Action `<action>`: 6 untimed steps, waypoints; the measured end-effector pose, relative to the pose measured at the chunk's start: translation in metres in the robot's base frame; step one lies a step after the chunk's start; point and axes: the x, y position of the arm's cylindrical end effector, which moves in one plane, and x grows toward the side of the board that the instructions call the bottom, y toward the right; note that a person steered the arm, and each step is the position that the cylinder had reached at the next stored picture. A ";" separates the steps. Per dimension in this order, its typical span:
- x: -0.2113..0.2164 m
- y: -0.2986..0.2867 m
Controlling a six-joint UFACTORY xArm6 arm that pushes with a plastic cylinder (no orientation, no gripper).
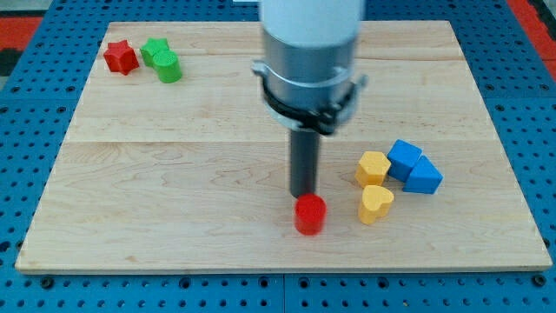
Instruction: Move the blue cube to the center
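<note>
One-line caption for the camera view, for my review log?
My tip sits just above a red cylinder, left of the blue cube clustered with other blocks.

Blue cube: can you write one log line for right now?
tip: touching red cylinder | blue cube: right, untouched, beside yellow blocks | step: not started

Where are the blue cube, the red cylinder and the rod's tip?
blue cube [403, 158]: camera view, on its top face.
red cylinder [310, 211]: camera view, on its top face.
my tip [303, 194]: camera view, at the rod's lower end, just above the red cylinder.
</note>
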 end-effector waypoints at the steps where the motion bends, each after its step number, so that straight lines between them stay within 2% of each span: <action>1: 0.003 -0.019; 2: 0.000 -0.075; 3: 0.033 -0.113; 4: 0.083 -0.090; 5: 0.084 -0.060; 6: 0.084 0.041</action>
